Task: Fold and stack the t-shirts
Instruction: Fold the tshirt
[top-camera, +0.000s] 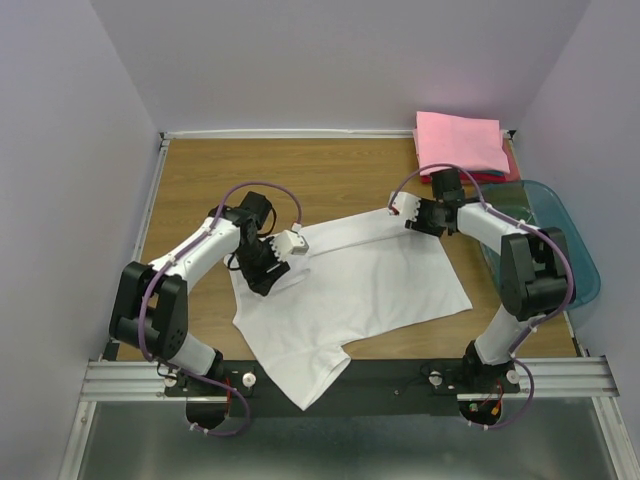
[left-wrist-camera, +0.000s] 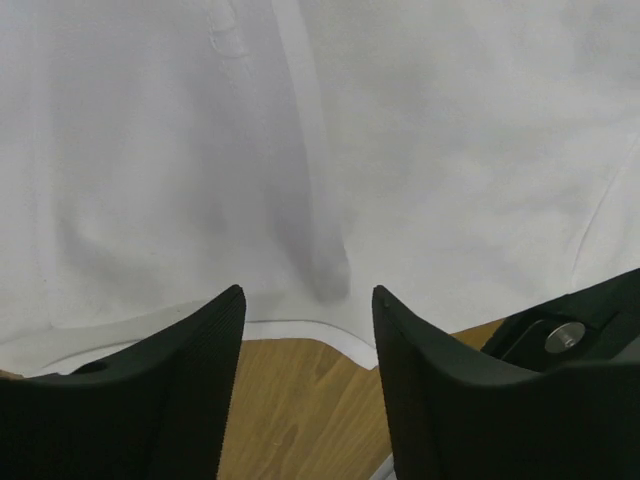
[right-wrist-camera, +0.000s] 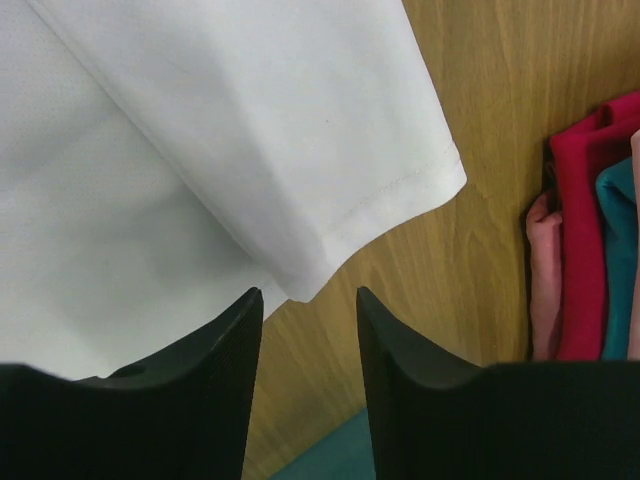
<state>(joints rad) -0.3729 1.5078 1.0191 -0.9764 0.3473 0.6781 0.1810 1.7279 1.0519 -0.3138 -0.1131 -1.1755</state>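
Note:
A white t-shirt (top-camera: 350, 285) lies spread and slightly rumpled on the wooden table, one sleeve toward the near edge. My left gripper (top-camera: 264, 276) is open and empty, low over the shirt's left edge. In the left wrist view the open gripper (left-wrist-camera: 308, 292) frames the hem of the shirt (left-wrist-camera: 400, 150) with bare wood below. My right gripper (top-camera: 422, 222) is open and empty at the shirt's far right corner. In the right wrist view the open gripper (right-wrist-camera: 310, 292) sits just off the corner of the shirt. A stack of folded shirts (top-camera: 460, 143), pink on top, lies at the back right.
A teal plastic bin (top-camera: 560, 235) stands at the table's right edge, beside my right arm. The folded stack shows red, teal and pink layers in the right wrist view (right-wrist-camera: 585, 260). Walls close the table on three sides.

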